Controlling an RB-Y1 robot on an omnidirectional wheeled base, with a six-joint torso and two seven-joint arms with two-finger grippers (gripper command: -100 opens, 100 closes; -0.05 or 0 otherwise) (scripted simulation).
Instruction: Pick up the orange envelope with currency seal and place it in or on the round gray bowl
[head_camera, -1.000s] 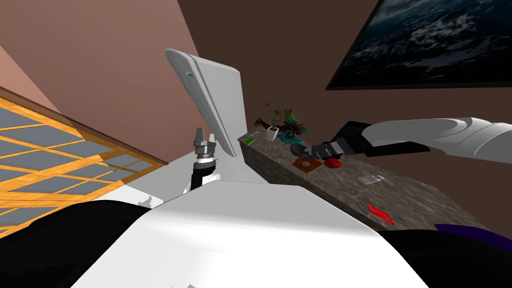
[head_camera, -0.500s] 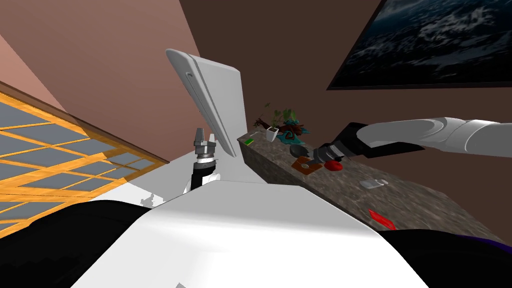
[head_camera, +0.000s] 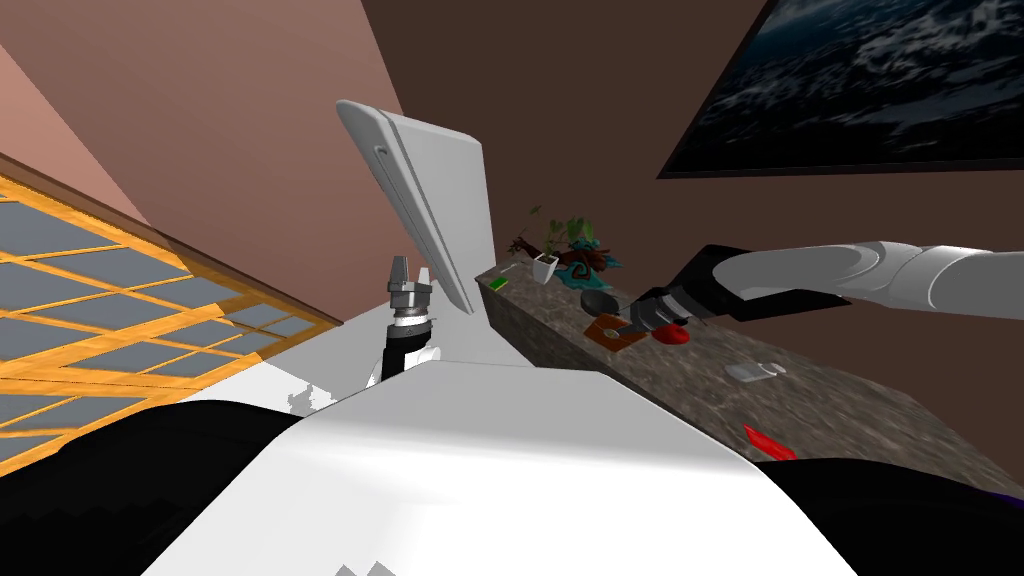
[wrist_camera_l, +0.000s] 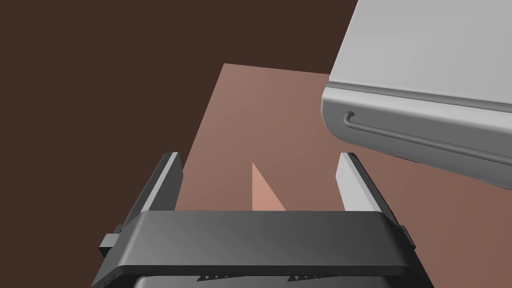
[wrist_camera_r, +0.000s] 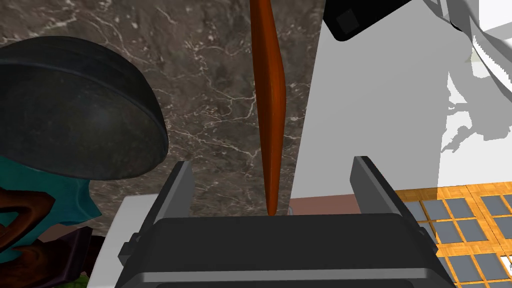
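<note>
Orange envelope (head_camera: 610, 331): a thin item on the dark marbled counter (head_camera: 850, 400), just beside the round dark grey bowl (head_camera: 597, 299); in the right wrist view we see it edge-on (wrist_camera_r: 270, 100), running out between the fingers and touching neither.

Right gripper (head_camera: 640, 318): reached over the envelope, jaws standing wide with nothing gripped; we judge the step in hand to be the grasp, not yet made.

Next move, in our judgement: close the blades on the envelope's thin faces, squarely, since so slim a thing may slip or tip; then lift and carry it the short way to the bowl (wrist_camera_r: 75, 110).

Nearby: a red object (head_camera: 672, 333) just beside the gripper; a plant in a white pot (head_camera: 545, 262) beyond the bowl.

Left gripper (head_camera: 400, 275): held up near our chest, away from the counter; jaws apart, holding nothing (wrist_camera_l: 260, 182).
</note>
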